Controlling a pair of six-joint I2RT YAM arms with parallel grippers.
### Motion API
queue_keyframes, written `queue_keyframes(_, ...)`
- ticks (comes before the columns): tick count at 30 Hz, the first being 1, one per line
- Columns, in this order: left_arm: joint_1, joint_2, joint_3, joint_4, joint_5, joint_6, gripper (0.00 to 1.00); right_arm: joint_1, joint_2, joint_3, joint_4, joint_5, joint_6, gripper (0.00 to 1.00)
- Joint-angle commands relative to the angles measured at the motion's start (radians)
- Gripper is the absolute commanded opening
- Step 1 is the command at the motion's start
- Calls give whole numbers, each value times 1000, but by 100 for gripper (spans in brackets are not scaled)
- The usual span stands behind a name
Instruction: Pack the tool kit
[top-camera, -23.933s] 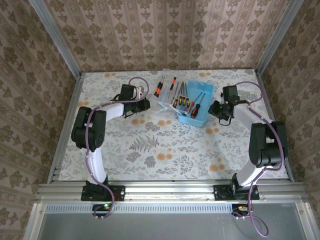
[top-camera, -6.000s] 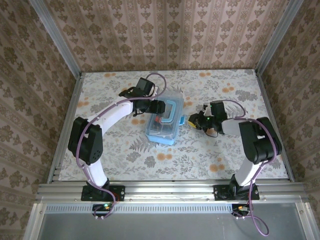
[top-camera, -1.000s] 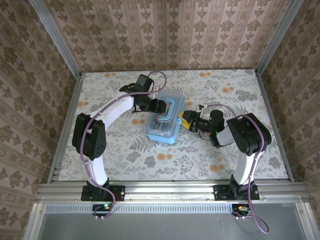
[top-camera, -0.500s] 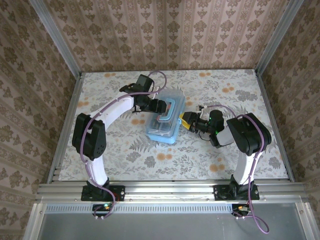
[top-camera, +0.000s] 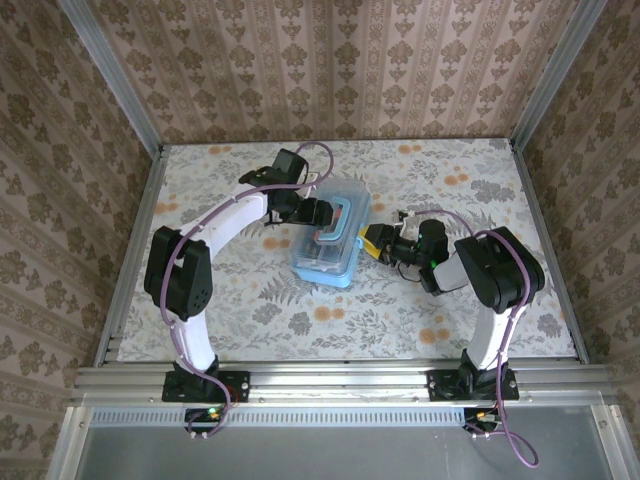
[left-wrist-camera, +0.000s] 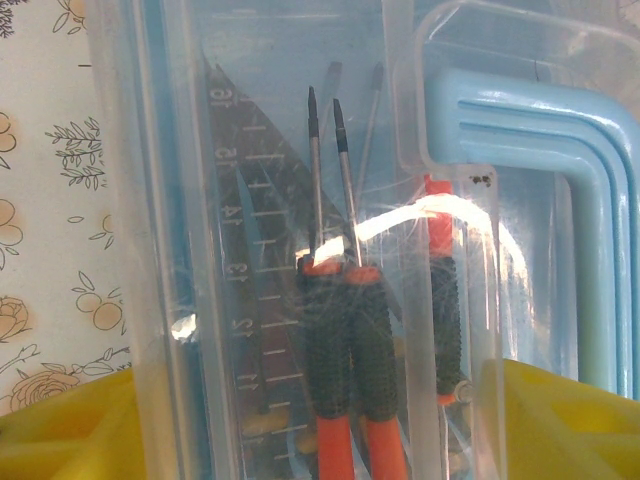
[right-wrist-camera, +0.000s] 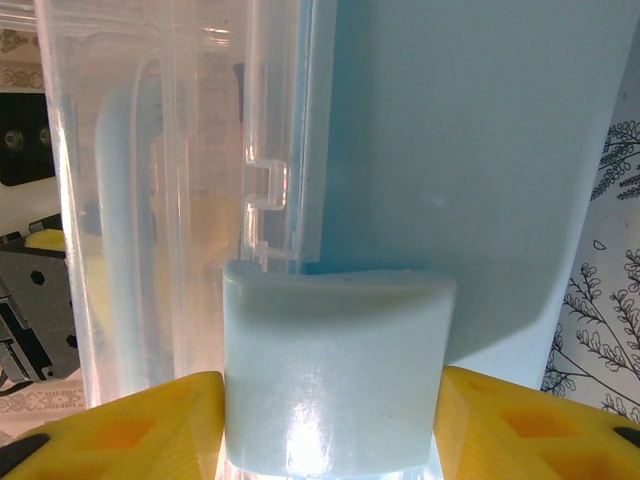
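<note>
1. At the right side of the tool case (top-camera: 325, 262), the right end effector (top-camera: 372, 239) is held part open around the one blue latch (right-wrist-camera: 338, 360). A yellow pad is set at each flank, presumably so the latch can be snapped over the lid's edge.
2. Over the case's far left part, the left end effector (top-camera: 320, 213) is closed on the lid. Its two fingers are spread across the clear lid (left-wrist-camera: 260, 100), judged to steady the case against that push.
3. Under the lid, three orange-and-black screwdrivers (left-wrist-camera: 345, 340) and one metal rule (left-wrist-camera: 235, 200) are counted, beside one blue handle (left-wrist-camera: 540, 130).
4. The case is laid closed on the bench (top-camera: 240, 300), flanked by both end effectors.
</note>
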Motion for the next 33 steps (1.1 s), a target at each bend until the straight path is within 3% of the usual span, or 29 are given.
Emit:
queue_keyframes(1,-7,50,-50,-46,-6,12,50,-1,-45,-3,14,-3,-29,57)
queue_keyframes(33,-22,74,-29,-50,-5,8,50,-1,-44,22,-20,-21,-46,56)
